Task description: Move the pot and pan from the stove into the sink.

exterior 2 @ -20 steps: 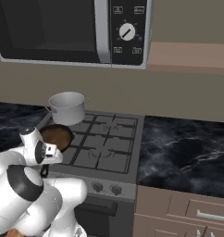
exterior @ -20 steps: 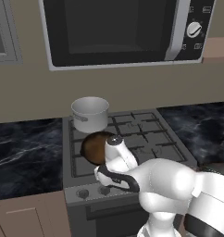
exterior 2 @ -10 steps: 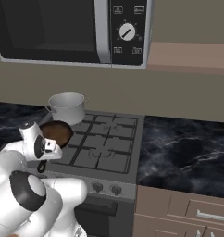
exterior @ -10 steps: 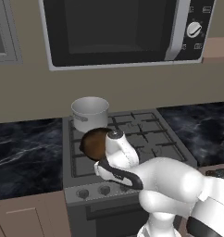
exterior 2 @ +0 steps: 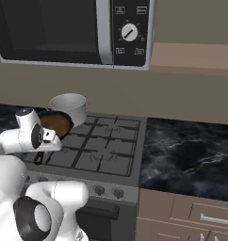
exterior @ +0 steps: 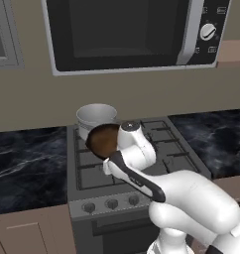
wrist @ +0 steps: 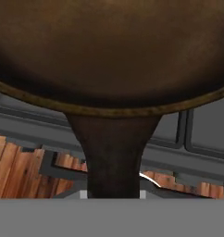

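The claw [wrist: 112, 196] is clenched on the handle of the pan [wrist: 109, 55], whose brown bowl spreads just ahead of it over the stove [wrist: 202, 134] grates. From the left base view the pot [exterior: 95, 117] stands just beyond the pan, at the stove's back. The right base view also shows the black countertop right beside the stove.

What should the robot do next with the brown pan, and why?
Probably lift it a bit higher, clear of the stove. The tool is shut on the pan by its handle, and the pan hangs close beside the pot, so rising first should avoid a bump.
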